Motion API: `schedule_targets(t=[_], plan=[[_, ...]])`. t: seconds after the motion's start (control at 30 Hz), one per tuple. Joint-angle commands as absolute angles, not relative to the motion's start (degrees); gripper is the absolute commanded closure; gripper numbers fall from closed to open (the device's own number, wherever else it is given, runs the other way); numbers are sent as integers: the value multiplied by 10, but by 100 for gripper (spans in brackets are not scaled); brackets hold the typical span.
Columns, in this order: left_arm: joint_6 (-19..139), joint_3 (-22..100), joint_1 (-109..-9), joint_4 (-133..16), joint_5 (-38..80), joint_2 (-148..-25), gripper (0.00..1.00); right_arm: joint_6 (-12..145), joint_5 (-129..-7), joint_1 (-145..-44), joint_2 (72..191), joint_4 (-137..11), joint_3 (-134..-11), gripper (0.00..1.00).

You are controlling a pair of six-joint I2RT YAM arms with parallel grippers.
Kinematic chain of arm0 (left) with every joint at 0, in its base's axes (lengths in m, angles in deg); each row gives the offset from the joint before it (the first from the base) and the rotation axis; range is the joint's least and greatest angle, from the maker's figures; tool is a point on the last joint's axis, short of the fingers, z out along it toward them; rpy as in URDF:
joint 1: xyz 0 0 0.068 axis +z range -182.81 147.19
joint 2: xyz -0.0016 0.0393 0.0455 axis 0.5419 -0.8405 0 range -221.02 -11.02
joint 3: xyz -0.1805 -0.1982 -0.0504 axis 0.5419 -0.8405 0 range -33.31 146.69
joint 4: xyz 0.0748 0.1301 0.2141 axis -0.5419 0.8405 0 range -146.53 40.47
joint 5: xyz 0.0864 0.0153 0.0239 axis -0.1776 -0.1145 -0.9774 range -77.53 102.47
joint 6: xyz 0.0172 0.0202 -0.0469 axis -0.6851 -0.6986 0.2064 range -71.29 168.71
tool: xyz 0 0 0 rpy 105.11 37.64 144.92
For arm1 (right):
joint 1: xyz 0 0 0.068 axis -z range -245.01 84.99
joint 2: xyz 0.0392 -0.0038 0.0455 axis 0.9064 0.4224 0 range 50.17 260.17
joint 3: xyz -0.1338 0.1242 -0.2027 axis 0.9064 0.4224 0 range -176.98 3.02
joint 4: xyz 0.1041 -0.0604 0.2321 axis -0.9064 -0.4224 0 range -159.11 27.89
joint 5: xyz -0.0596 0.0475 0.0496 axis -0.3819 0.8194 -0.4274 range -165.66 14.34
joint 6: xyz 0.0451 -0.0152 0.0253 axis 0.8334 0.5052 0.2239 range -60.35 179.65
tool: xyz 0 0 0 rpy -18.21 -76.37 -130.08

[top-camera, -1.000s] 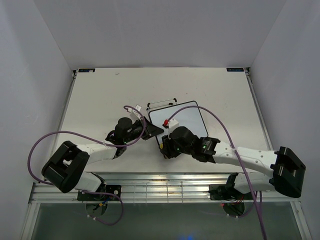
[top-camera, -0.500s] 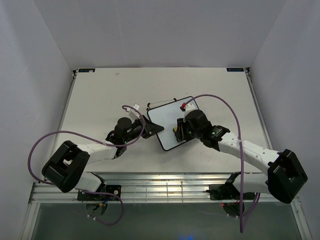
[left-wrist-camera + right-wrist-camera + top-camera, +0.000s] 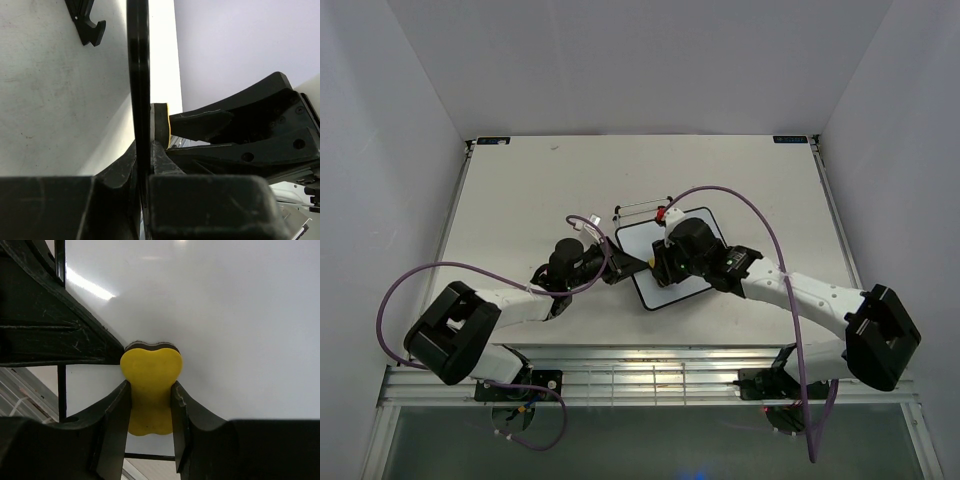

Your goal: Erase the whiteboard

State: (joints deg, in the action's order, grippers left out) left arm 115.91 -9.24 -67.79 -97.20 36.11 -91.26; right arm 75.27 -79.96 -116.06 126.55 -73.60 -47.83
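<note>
Since half a second ago the right gripper (image 3: 150, 390) has slid leftward over the whiteboard (image 3: 225, 315), clamped on the yellow eraser (image 3: 150, 365) pressed to its face. Just left, the left gripper (image 3: 623, 266) pinches the board's left frame. Most of the board lies right of and beyond the eraser, mid-table (image 3: 520, 190), long axis left-right, stand feet (image 3: 645, 207) farthest.

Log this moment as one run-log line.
left gripper: shut on whiteboard edge | right gripper: shut on yellow eraser | eraser pad against board face
</note>
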Motion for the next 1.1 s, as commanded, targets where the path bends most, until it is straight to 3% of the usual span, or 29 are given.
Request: schedule_targets(t=[0.0, 0.13, 0.33, 0.73, 0.93, 1.07], plan=[[1227, -47, -698, -1170, 471, -870, 100, 746, -790, -1135, 1287, -739, -446, 92], [1228, -48, -698, -1188, 499, -874, 100, 727, -787, -1036, 1276, -744, -415, 92], [1254, -63, -700, -1242, 533, -889, 100, 695, -805, -976, 1295, -773, -443, 92], [1193, -52, -700, -1154, 530, -892, 100, 756, -545, -1050, 1222, -759, -435, 92], [1113, -56, -701, -1079, 520, -874, 100, 806, -572, -1110, 1224, -744, -410, 92], [1094, -63, -701, -1056, 507, -861, 100, 849, -667, -1121, 1222, -723, -383, 92]])
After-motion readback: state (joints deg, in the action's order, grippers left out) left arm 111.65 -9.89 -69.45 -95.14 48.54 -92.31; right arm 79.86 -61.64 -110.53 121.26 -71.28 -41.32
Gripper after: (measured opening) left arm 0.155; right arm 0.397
